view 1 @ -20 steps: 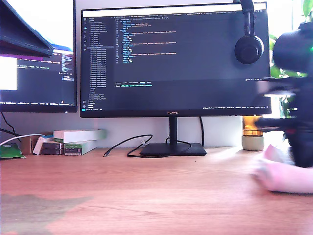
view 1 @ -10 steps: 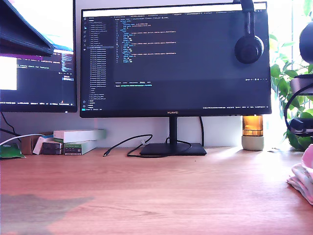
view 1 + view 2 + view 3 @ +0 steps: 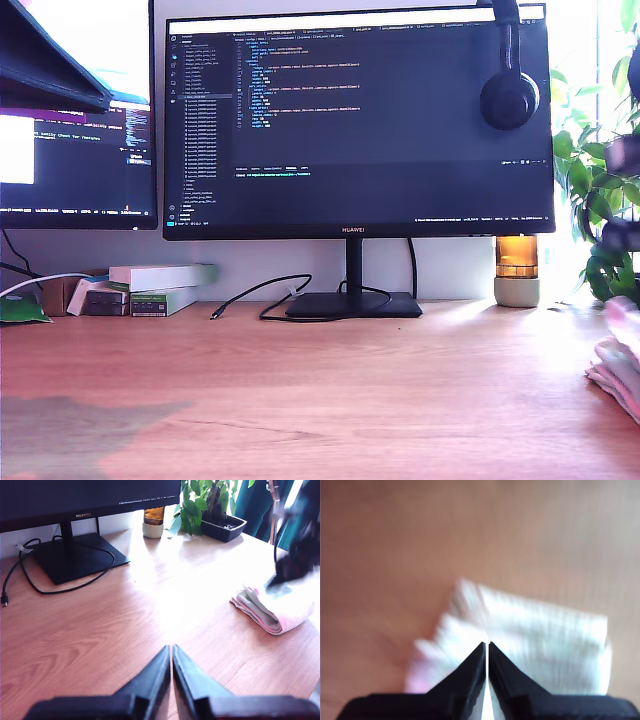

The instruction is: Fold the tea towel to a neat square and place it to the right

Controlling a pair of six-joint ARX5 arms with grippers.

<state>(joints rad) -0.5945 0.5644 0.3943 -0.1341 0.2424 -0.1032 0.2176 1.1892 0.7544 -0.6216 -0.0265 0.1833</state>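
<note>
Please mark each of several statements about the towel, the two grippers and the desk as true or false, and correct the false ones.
1. The tea towel lies folded on the desk. True.
2. My first gripper holds the towel. False: its jaws are shut on nothing, over bare wood, apart from the towel.
3. The towel lies at the exterior view's left. False: it lies at that view's right edge.
4. Headphones hang on the monitor's upper corner. True.
5. My second gripper is wide open. False: its jaws are together, above the towel.
</note>
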